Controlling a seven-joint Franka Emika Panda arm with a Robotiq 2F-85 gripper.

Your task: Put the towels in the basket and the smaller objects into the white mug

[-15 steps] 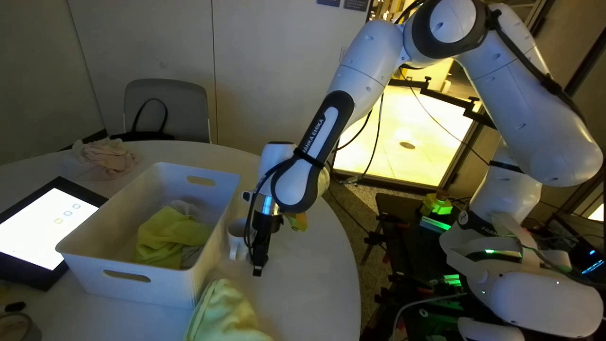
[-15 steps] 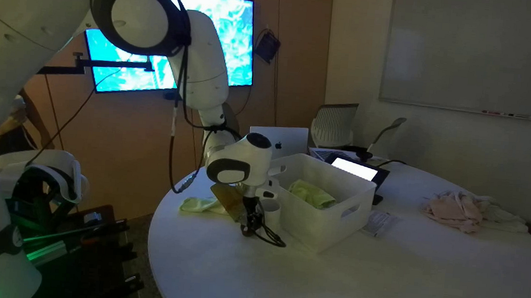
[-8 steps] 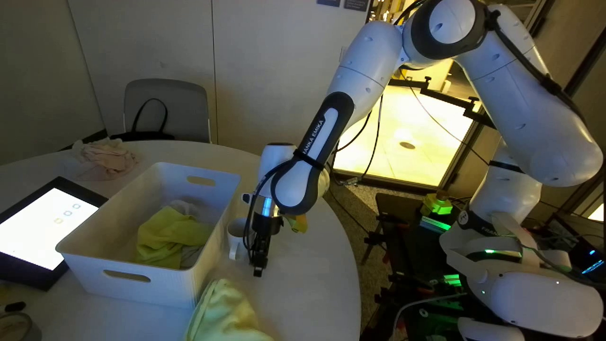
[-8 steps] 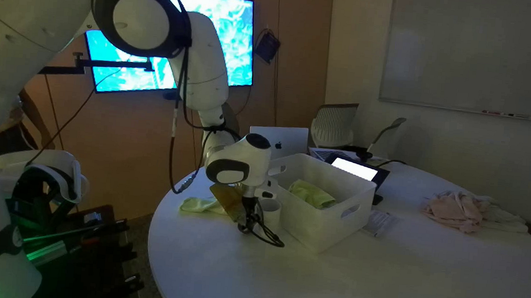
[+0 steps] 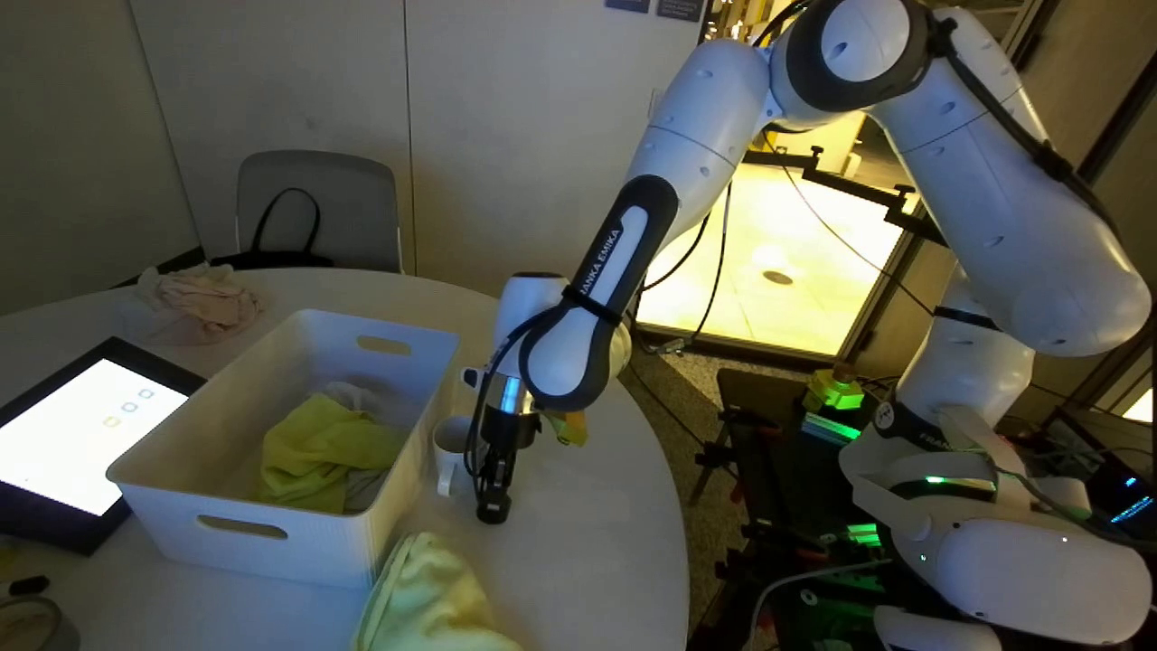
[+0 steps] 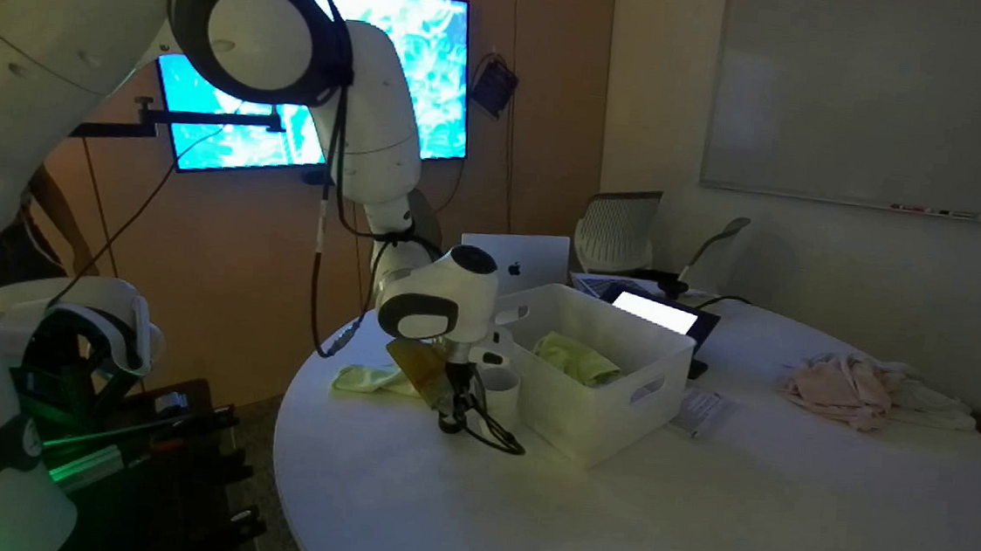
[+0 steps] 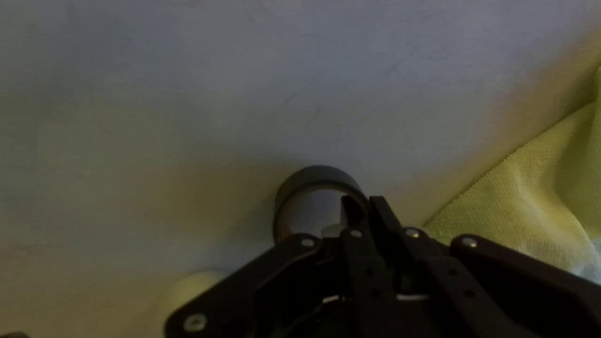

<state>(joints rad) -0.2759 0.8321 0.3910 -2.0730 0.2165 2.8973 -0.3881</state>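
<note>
In the wrist view a dark ring like a tape roll [image 7: 319, 174] has one finger inside it and the other outside; my gripper [image 7: 362, 202] is shut on its wall, low over the table. The white mug [image 5: 452, 440] stands just beside the gripper, between it and the white basket [image 5: 244, 542]. A yellow-green towel [image 5: 316, 443] lies inside the basket with a pale one [image 5: 366, 488]. Another yellow-green towel [image 5: 434, 597] rests on the table by the basket's near corner. Behind the gripper are a flat yellow sheet [image 5: 572, 430] and a light green towel [image 6: 367, 379].
A tablet [image 5: 81, 434] lies along the basket's far side. Pink and white cloth [image 5: 203, 303] is heaped toward the table's back. At the front left sits a second ring [image 5: 59, 628]. An open laptop [image 6: 516, 260] stands behind the basket.
The jaws have come together, from wide apart to nearly touching across the ring's wall. The arm itself has hardly moved.
</note>
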